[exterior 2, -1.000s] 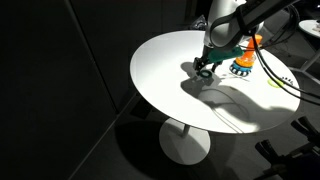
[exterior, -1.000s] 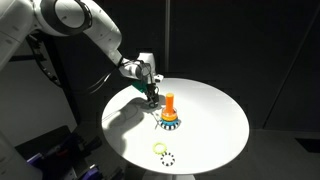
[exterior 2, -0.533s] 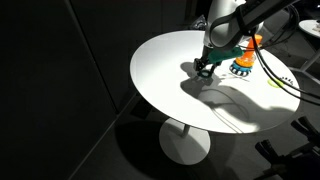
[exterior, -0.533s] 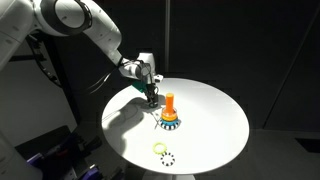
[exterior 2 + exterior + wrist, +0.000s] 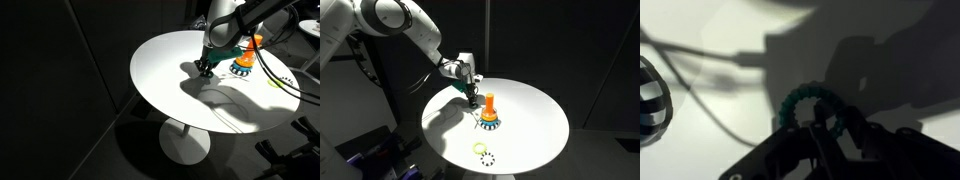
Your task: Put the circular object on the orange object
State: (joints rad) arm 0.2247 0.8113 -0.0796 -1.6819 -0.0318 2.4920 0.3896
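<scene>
The circular object (image 5: 788, 104), a small dark green ring, lies flat on the white table (image 5: 535, 120) under my gripper (image 5: 834, 113). In the wrist view one finger stands inside the ring and the other outside, closing on its right rim. In both exterior views my gripper (image 5: 470, 95) (image 5: 205, 68) points down at the table just beside the orange object (image 5: 489, 102) (image 5: 251, 43), an upright peg with blue, white and yellow rings at its foot (image 5: 490, 123). The arm's shadow darkens the green ring in the wrist view.
A pale yellow-green ring (image 5: 480, 148) and a black-and-white dashed ring (image 5: 487, 158) lie near the table's front edge. The striped foot of the peg (image 5: 650, 100) shows at the left of the wrist view. A cable's shadow crosses the round pedestal table.
The jaws are still closing on the green ring's rim. The arm itself has hardly moved, and the ring still lies on the table.
</scene>
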